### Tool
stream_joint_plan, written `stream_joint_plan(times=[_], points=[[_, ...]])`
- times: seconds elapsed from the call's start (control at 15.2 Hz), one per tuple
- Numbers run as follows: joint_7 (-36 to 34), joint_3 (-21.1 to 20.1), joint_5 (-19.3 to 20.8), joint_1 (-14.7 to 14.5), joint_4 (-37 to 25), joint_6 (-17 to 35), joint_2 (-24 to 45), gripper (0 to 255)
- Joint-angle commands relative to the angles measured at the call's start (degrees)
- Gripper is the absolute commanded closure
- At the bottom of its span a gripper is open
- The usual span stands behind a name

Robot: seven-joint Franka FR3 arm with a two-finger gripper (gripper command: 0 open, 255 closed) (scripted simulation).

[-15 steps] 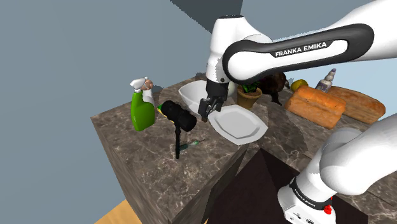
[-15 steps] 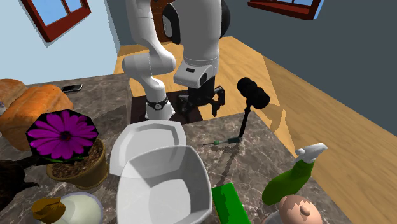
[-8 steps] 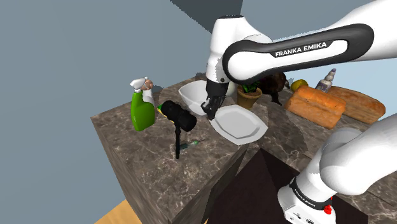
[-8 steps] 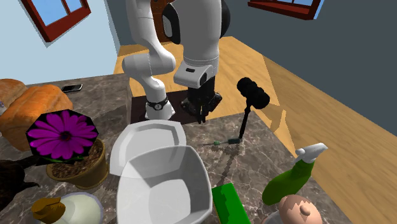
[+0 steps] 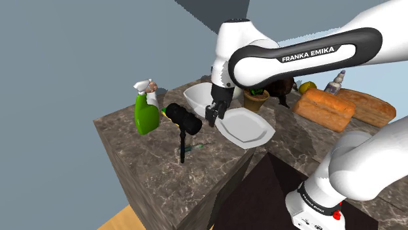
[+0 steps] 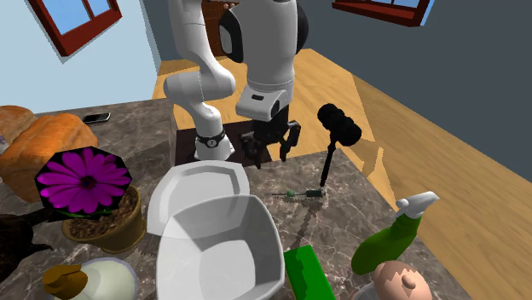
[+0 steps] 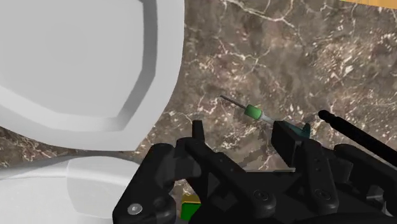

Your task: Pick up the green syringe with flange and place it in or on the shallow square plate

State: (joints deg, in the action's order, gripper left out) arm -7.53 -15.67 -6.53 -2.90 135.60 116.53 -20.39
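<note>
Green syringe (image 6: 294, 194) lay flat on the marble counter (image 6: 136, 136) — at 3 o'clock from the shallow white plate (image 6: 183, 194). The gripper (image 6: 270, 152) hovered at its 11 o'clock in the second exterior view — fingers spread, holding nothing.

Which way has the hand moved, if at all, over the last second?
Yes: in the second exterior view the hand has turned and dropped slightly toward the shallow white plate's rim.

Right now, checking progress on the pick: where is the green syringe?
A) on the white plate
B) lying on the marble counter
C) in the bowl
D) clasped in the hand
B: the syringe lies on the counter beside the black tool's foot, apart from the open hand.
</note>
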Motion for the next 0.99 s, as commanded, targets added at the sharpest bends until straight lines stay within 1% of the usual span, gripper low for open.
stream_joint_plan(times=[0.0,0.2,0.4,0.46,0.92], points=[[7.97,0.21,0.4,-1.8,2.39,5.31,0.62,0],[23.33,1.0,0.53,-5.53,7.29,16.13,2.4,0],[39.85,2.45,-0.51,-9.69,11.76,27.13,5.05,0],[39.93,2.55,-0.48,-9.8,11.79,27.2,5.08,0],[39.01,1.79,0.73,-9.33,12.62,33.91,11.01,0]])
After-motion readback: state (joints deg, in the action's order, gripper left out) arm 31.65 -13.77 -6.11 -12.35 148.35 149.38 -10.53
